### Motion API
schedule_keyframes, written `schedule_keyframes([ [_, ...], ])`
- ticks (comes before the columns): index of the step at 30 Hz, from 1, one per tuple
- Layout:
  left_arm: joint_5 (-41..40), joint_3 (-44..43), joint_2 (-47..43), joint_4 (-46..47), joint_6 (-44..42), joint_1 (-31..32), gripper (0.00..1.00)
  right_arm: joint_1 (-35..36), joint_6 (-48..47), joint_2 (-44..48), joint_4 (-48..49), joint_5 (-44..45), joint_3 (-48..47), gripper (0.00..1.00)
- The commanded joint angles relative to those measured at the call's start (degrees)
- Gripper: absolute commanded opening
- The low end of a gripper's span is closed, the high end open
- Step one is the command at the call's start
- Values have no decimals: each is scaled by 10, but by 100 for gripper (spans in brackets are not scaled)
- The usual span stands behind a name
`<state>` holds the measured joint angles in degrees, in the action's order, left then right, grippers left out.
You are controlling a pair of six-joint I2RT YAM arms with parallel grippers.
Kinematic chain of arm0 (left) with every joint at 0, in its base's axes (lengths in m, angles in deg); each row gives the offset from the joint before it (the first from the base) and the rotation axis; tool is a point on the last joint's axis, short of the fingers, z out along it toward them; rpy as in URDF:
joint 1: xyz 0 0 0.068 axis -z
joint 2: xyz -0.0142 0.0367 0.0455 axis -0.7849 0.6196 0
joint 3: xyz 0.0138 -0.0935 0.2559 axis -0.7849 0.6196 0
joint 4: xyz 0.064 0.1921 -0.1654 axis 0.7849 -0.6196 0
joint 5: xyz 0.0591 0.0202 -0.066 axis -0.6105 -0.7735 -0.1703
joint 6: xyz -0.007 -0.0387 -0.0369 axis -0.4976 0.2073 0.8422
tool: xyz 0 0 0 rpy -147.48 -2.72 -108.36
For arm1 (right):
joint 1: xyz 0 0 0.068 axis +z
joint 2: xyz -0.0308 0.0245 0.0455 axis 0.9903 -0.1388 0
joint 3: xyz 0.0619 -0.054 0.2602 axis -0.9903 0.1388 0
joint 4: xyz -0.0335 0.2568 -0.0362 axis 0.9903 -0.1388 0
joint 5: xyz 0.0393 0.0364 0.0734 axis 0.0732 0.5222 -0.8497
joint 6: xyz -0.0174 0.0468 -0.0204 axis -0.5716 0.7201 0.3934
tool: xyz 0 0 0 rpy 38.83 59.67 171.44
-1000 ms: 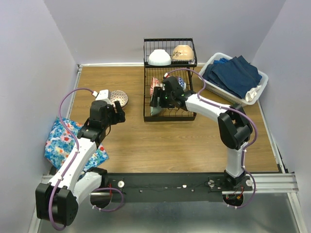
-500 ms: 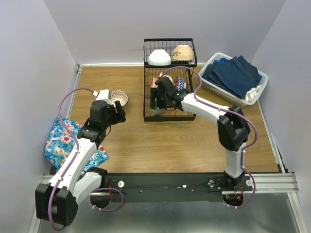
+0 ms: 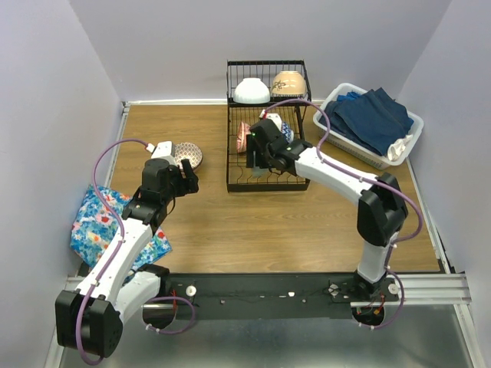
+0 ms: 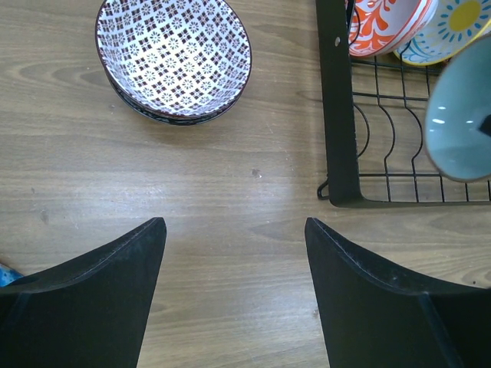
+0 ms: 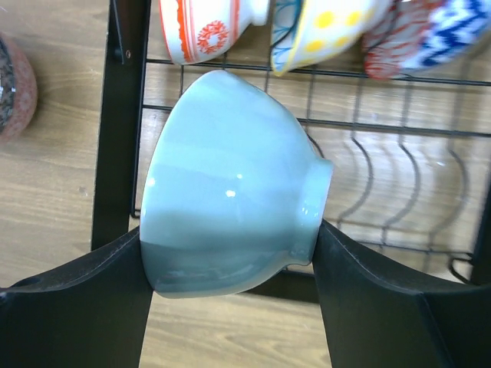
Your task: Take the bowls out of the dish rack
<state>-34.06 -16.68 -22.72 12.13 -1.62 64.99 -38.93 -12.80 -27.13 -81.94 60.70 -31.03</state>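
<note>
My right gripper (image 5: 230, 261) is shut on a mint-green bowl (image 5: 230, 207), held on its side over the front left corner of the black wire dish rack (image 3: 268, 185). One finger presses its rim, the other its foot. Behind it an orange-patterned bowl (image 5: 203, 27), a yellow-dotted one (image 5: 322, 27) and a blue-zigzag one (image 5: 437, 31) stand in the lower tray. On the raised shelf sit a white bowl (image 3: 252, 91) and a beige bowl (image 3: 288, 83). My left gripper (image 4: 234, 230) hangs open over bare wood, near a purple-patterned bowl (image 4: 173, 57) on the table.
A white plastic basket (image 3: 341, 93) of blue cloths stands right of the rack. A floral cloth (image 3: 96, 226) lies at the table's left edge beside the left arm. Walls close in the back and both sides.
The right gripper has lifted the mint-green bowl out of the rack's front slots and shifted right a little, its elbow swinging right. The left arm has not moved.
</note>
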Motion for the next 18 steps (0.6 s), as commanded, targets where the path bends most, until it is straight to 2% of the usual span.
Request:
schedule_keyframes([
  [1,21,4,5,15,3,6,82,3,1,71,23,39,29,22],
  [4,44,5,9,22,7,7,82,3,10,106,52,9,62,22],
  [11,102,-7,24,37,38,7,82,2,46,196,189,-95,157,22],
  [18,174,-8,32,95,133,9,82,3,80,253,298,-176,235,22],
])
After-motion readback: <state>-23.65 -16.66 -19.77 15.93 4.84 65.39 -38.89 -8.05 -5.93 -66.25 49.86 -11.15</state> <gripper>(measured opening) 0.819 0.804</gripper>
